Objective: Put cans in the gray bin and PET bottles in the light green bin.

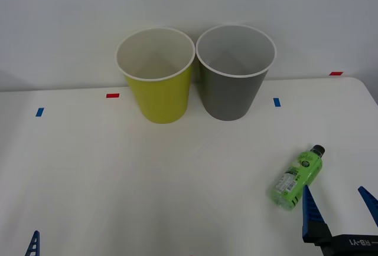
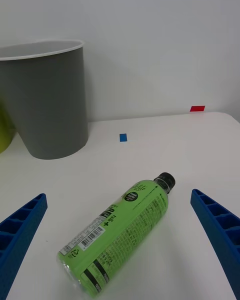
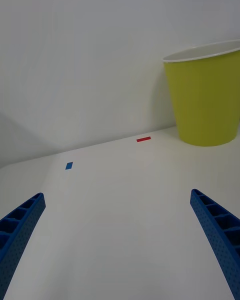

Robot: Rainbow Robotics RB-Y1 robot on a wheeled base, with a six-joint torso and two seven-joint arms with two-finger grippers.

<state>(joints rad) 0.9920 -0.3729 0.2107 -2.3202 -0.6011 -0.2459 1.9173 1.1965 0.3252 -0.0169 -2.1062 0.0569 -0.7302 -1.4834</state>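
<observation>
The PET bottle (image 1: 295,179) (image 2: 120,230), clear with a green label and black cap, lies on its side on the white table at the right, cap pointing away. My right gripper (image 1: 339,209) (image 2: 118,195) is open just behind the bottle's base, both fingers higher than it and apart from it. The light green bin (image 1: 159,85) (image 3: 205,100) and the gray bin (image 1: 233,85) (image 2: 47,105) stand upright side by side at the back, both with nothing inside. My left gripper (image 3: 117,194) is open at the near left, holding nothing. Cans are out of view.
Small tape marks lie on the table (image 1: 177,197): red tape (image 1: 112,95) and blue tape (image 1: 39,112) on the left, blue tape (image 1: 276,101) and red tape (image 1: 335,73) on the right. A white wall rises behind the bins. The table's right edge runs close to the bottle.
</observation>
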